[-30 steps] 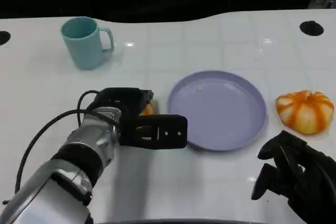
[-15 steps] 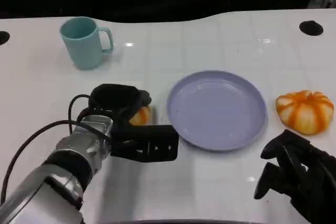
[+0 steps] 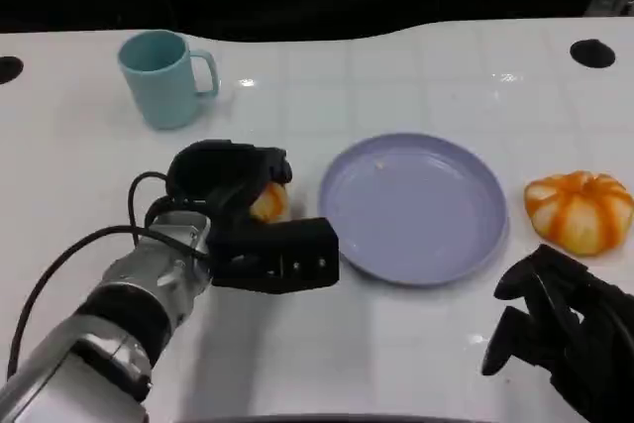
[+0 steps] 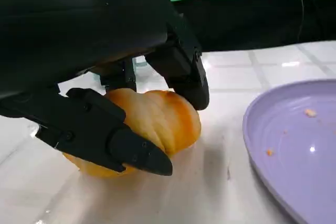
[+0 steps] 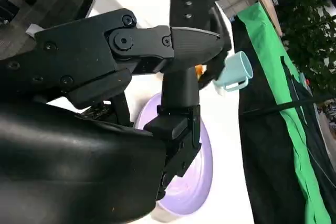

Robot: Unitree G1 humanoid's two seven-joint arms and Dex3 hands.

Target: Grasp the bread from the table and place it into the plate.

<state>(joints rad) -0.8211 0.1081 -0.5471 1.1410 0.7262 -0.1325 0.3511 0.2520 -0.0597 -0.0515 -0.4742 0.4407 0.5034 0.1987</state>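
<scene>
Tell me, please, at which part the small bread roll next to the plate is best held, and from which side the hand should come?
Probably across its rounded middle, from the side. The bread roll lies low on the table, left of the plate. The left hand already has fingers on opposite flanks of it.

Black hand [image 5: 157,108] beside purple plate [image 5: 202,177].

Head view looks down; both wrist views share the plate [image 3: 411,207].
</scene>
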